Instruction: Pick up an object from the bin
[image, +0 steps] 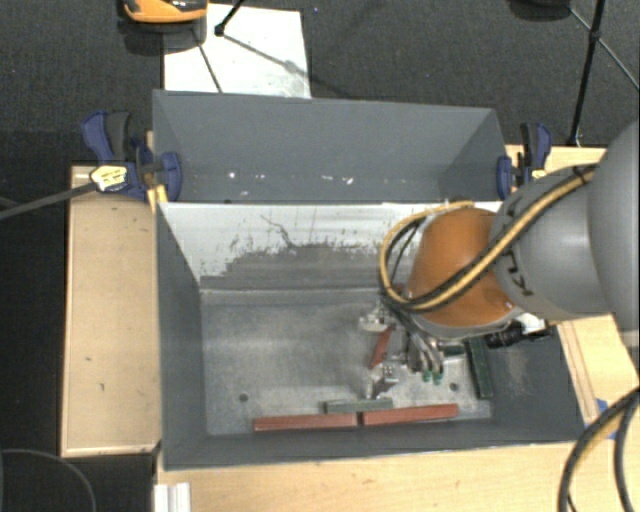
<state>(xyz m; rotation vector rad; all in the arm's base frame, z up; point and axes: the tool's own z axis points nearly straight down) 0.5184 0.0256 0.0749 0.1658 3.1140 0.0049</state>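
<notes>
We see the end effector (385, 372) low by the bin's (260, 340) front edge, near two reddish strips (300, 423); its grip we cannot tell. Best descend squarely, centred across one strip.

Arm (565, 255) in fr. right — end effector (386, 377) low, pointing down.

even overhead light, faint shadows
</notes>
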